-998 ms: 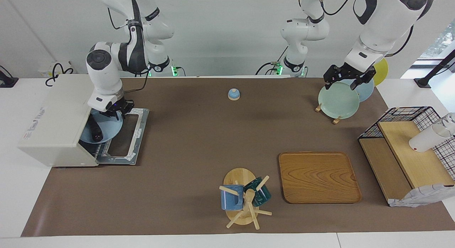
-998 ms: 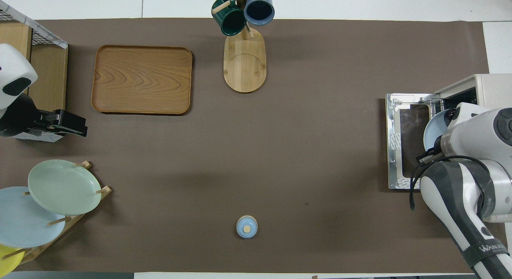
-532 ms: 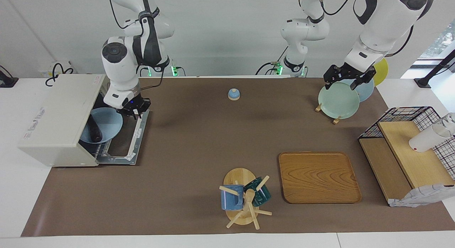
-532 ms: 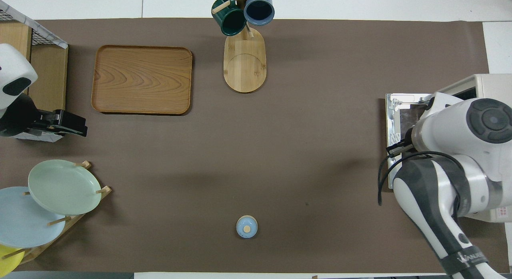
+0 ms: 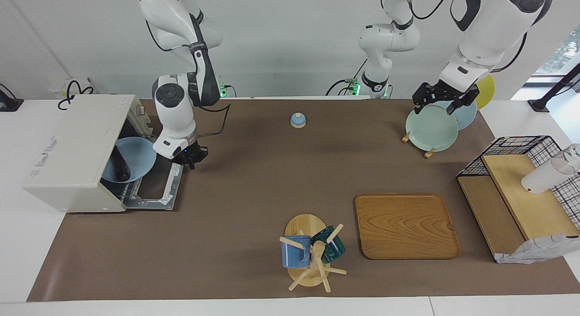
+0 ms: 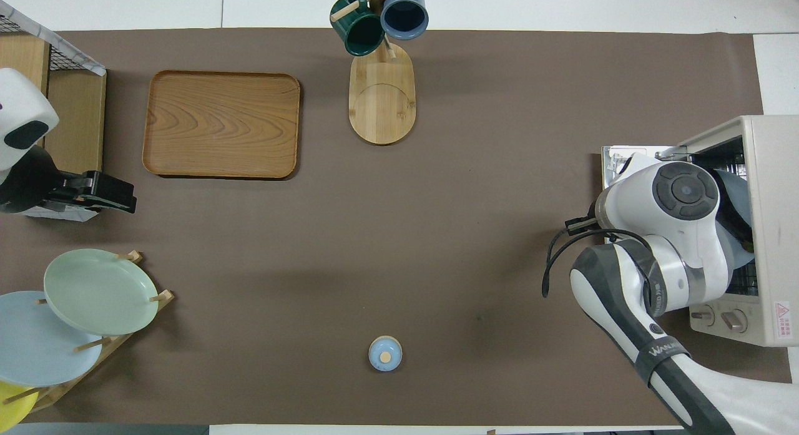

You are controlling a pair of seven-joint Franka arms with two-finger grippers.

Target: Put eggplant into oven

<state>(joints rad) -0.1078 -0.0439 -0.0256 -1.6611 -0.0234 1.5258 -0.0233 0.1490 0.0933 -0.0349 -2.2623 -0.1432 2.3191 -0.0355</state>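
The cream-white oven [image 5: 68,143] stands at the right arm's end of the table with its door [image 5: 156,184] dropped open. The dark eggplant [image 5: 120,164] lies on a light blue plate [image 5: 138,155] that rests on the rack in the oven's mouth. My right gripper [image 5: 190,161] hangs empty over the edge of the open door, clear of the plate. In the overhead view the right arm hides this gripper and most of the plate [image 6: 736,185] beside the oven [image 6: 771,173]. My left gripper [image 5: 436,106] waits open between the plate rack and the wire shelf.
A rack with a green plate [image 5: 430,127] stands at the left arm's end. A small blue lidded pot [image 5: 297,120] sits near the robots. A wooden tray [image 5: 405,225], a mug tree [image 5: 312,252] and a wire shelf [image 5: 516,189] stand farther out.
My right gripper has drawn back from the plate in the oven mouth and moved out over the door's edge. The plate and eggplant stay in the oven. The left arm has not moved.
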